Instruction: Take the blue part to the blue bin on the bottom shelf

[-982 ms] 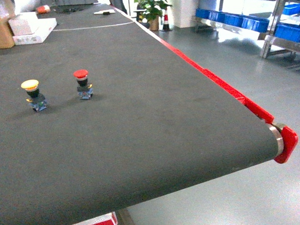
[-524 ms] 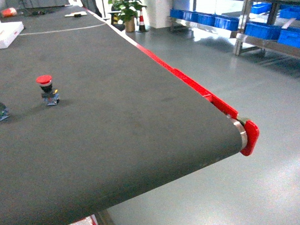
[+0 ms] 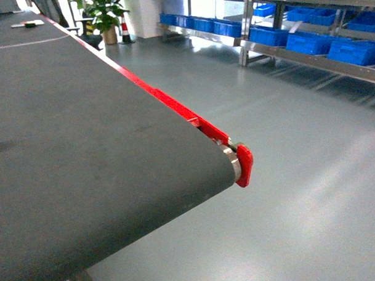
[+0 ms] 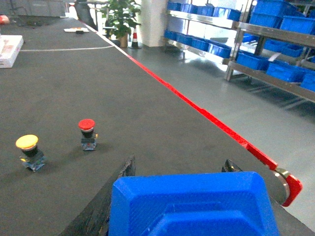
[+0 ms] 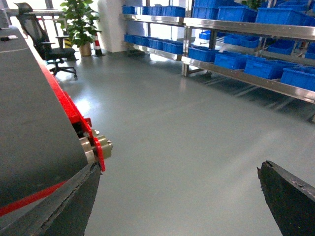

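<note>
In the left wrist view a blue part [image 4: 192, 206] with bevelled edges fills the bottom of the frame. My left gripper [image 4: 180, 165] is shut on it, with a dark fingertip showing on each side, above the black belt. My right gripper [image 5: 178, 169] is open and holds nothing; it hangs over the grey floor just past the belt's end. Across the floor stands the steel rack. Its bottom shelf [image 3: 308, 61] [image 5: 246, 78] carries a row of blue bins [image 3: 304, 42] [image 5: 266, 66]. Neither gripper shows in the head view.
The black conveyor belt [image 3: 82, 132] has a red edge strip and ends in a roller with a red cap [image 3: 244, 166]. A red push button [image 4: 87, 133] and a yellow one [image 4: 28, 151] stand on it. An office chair [image 5: 44, 46], a potted plant [image 3: 106, 14] and a cone [image 3: 126, 33] stand beyond.
The head view has swung to the right. The two push buttons have slid out of it on the left, and the floor and the rack of blue bins now fill more of it.
</note>
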`<state>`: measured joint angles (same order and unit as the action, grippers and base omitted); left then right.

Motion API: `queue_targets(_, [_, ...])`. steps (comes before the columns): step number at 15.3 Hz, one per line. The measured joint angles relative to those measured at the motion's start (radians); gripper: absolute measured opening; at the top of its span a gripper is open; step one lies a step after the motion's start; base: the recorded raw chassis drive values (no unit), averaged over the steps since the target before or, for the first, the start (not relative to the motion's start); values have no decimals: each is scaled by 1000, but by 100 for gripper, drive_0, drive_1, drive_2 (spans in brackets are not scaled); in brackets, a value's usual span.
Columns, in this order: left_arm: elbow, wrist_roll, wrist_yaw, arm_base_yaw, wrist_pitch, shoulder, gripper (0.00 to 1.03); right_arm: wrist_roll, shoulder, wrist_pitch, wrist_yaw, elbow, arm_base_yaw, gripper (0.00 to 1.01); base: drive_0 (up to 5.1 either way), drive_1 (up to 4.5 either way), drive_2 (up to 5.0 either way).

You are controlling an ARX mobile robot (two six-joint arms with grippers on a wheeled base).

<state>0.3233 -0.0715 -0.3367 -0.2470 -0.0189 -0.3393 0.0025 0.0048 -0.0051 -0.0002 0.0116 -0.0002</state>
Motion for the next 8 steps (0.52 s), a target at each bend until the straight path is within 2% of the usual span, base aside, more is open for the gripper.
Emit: queue_targets(8, [0,0,0,0,0,0,44,0,0,0,0,0,0,98,-153,-153,-153])
